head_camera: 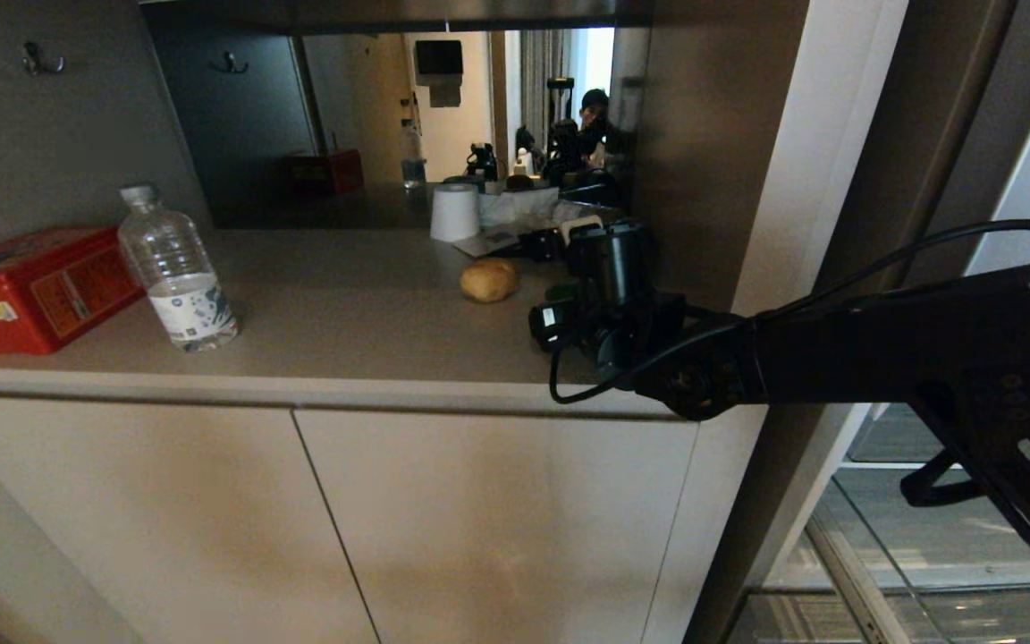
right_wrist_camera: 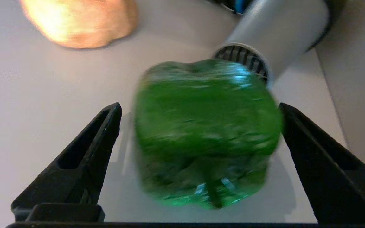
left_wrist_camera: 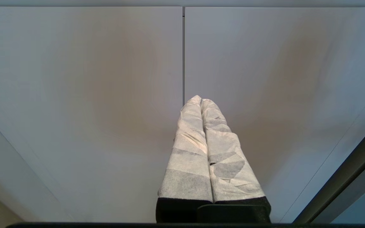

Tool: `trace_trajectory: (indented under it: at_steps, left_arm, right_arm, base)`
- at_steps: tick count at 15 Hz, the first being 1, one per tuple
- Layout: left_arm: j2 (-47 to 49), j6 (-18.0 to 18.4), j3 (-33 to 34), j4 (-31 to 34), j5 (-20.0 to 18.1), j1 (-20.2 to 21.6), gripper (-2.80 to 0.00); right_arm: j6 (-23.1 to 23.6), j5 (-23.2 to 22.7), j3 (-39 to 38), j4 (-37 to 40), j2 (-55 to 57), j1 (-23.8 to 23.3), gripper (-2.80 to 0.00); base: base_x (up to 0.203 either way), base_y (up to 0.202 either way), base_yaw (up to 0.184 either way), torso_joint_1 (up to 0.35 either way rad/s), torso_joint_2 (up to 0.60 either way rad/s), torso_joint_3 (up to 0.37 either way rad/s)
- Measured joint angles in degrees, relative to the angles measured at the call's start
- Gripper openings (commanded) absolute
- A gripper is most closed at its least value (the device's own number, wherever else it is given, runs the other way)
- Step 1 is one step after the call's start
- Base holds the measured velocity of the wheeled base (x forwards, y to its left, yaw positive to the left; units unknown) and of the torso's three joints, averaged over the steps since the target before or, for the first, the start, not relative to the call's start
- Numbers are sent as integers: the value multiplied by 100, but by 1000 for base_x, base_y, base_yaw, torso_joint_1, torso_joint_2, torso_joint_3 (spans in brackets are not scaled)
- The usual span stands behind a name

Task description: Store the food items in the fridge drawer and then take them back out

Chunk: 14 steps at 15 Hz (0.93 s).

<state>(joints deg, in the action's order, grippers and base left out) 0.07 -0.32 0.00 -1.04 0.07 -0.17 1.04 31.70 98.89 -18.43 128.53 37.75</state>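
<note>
Sitting between the spread fingers of the right gripper (right_wrist_camera: 198, 126), the glossy, lumpy green pepper (right_wrist_camera: 206, 133) rests on the counter (head_camera: 345, 313) near its right back corner; a gap shows at one finger, the other side is unclear, so nothing is clamped. The tan oval potato (head_camera: 488, 280) lies just beside it, toward the middle. A clear water bottle (head_camera: 177, 268) and red tin box (head_camera: 32, 286) stand at the left edge. Smooth beige cabinet doors (head_camera: 479, 519) run below, where the left gripper (left_wrist_camera: 201, 100) hangs with wrapped fingers pressed together.
</note>
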Motion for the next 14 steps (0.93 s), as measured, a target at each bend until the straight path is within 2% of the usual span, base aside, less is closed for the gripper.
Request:
trace_trajectory:
  at_steps: [2, 3, 11, 14]
  left_arm:
    - [0, -1, 0, 1, 0, -1, -280]
    - [0, 1, 0, 0, 0, -1, -280]
    - [0, 1, 0, 0, 0, 1, -280]
    - [0, -1, 0, 0, 0, 1, -280]
  right_arm:
    - [1, -5, 0, -10, 13, -38, 0]
    - [12, -5, 0, -7, 18, -46, -280]
    - [1, -9, 24, -17, 70, -39, -280]
    - [4, -16, -257, 9, -265, 87, -280]
  base:
    - [0, 0, 0, 0, 0, 0]
    - [0, 0, 0, 0, 0, 0]
    - [0, 0, 0, 0, 0, 0]
    - [0, 0, 0, 0, 0, 0]
